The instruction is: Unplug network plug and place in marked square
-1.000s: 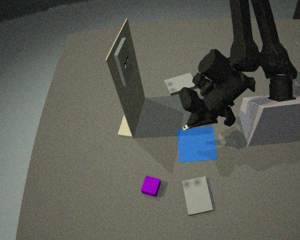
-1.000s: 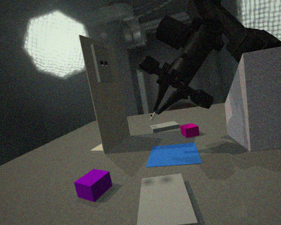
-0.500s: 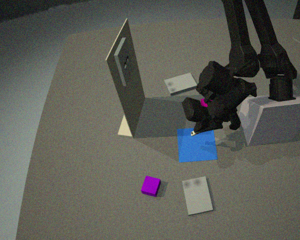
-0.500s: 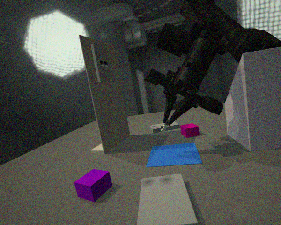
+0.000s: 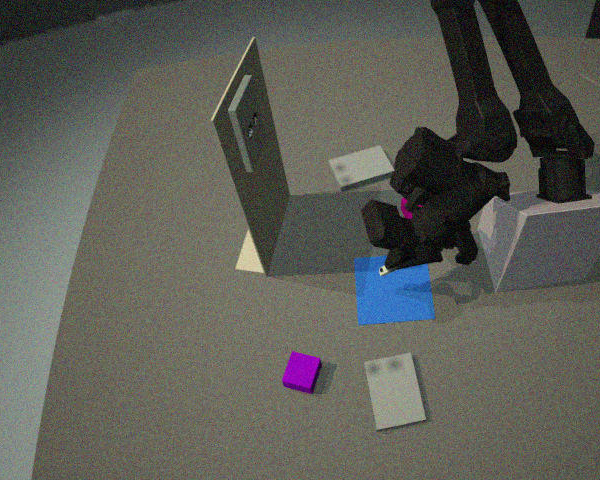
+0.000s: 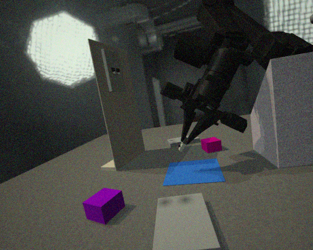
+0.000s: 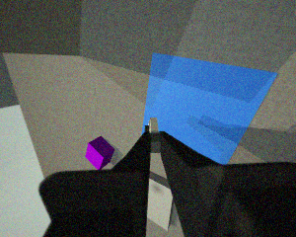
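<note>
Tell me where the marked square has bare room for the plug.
The gripper, shut on the plug, hangs over the blue square near its panel-side corner. The whole square looks bare. Beyond it lie the purple block and grey plate.
</note>
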You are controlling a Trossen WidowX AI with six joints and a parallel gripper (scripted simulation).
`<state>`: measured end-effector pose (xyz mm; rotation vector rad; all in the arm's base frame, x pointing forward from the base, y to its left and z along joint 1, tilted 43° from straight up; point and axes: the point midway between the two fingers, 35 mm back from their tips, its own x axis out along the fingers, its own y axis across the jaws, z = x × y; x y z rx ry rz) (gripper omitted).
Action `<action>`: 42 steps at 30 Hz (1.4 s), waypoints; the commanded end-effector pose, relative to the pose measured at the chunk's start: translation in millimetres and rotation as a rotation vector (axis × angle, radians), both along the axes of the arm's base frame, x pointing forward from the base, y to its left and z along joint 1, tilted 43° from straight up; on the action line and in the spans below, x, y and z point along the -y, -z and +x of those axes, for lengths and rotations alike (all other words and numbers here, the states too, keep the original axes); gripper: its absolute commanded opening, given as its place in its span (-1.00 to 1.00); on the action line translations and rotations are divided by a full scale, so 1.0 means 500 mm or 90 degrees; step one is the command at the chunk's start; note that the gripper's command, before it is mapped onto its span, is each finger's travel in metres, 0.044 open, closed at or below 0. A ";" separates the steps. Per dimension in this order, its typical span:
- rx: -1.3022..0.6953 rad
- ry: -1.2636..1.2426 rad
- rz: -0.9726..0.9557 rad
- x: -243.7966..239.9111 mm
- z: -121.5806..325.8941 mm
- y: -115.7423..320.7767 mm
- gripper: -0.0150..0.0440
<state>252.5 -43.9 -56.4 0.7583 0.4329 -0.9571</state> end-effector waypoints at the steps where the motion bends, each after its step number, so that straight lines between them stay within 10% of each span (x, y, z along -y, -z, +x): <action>1: -0.009 -0.004 0.000 0.003 -0.004 0.009 -0.49; 42: -0.009 -0.004 -0.001 0.042 -0.009 0.051 -0.49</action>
